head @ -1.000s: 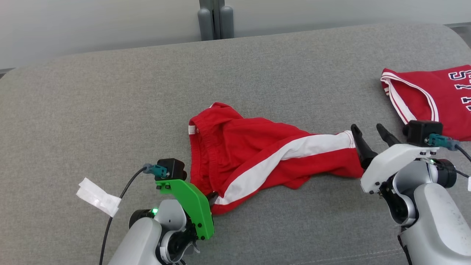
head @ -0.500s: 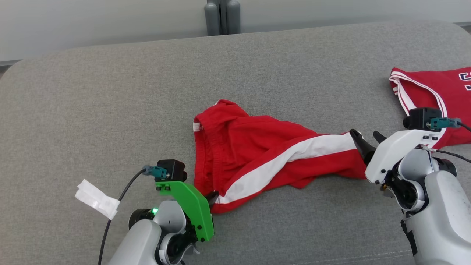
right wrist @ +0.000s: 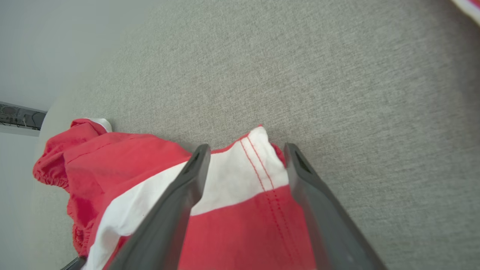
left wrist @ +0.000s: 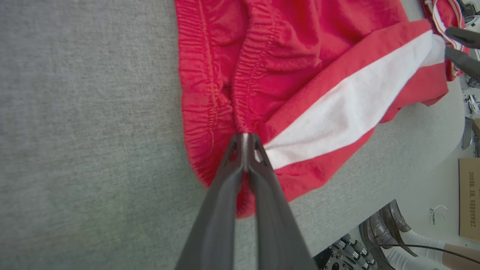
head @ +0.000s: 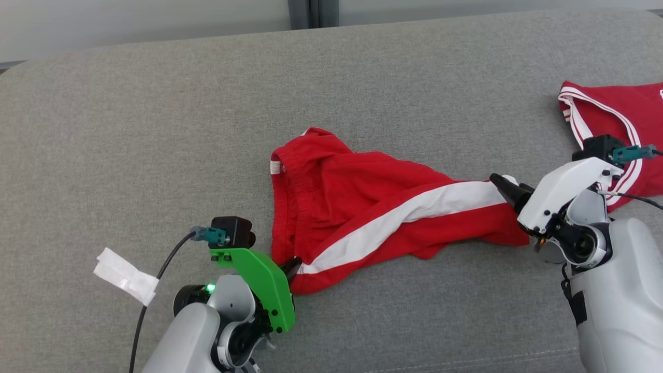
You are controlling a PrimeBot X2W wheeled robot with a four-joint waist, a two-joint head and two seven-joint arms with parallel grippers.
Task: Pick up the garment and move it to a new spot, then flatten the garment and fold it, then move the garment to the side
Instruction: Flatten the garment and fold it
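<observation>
A pair of red shorts (head: 362, 207) is laid crumpled near the middle of a grey, coarsely woven upholstered surface (head: 155, 129) with rounded corners. The cloth is soft and matt, with a broad white side stripe running diagonally from 7 o'clock to 3 o'clock across it. A gathered, ribbed elastic waistband is seen along its 9 o'clock edge. The hem at the 3 o'clock end is finished with a double row of red stitching.

The left gripper (head: 291, 265), carried behind a glossy green plastic bracket, is placed at 7 o'clock of the shorts. In the left wrist view its slim dark fingers are pressed together, with the puckered waistband pinched at their tips beside the start of the stripe.

The right gripper (head: 510, 187), mounted on a white shell, is set at 3 o'clock of the shorts. Its tapered fingers are spread wide, and the stitched hem is straddled between them, ungripped.

A red jersey (head: 611, 114) with white-striped trim is laid flat at 2 o'clock. A creased white scrap (head: 124, 274) is seen at 8 o'clock.
</observation>
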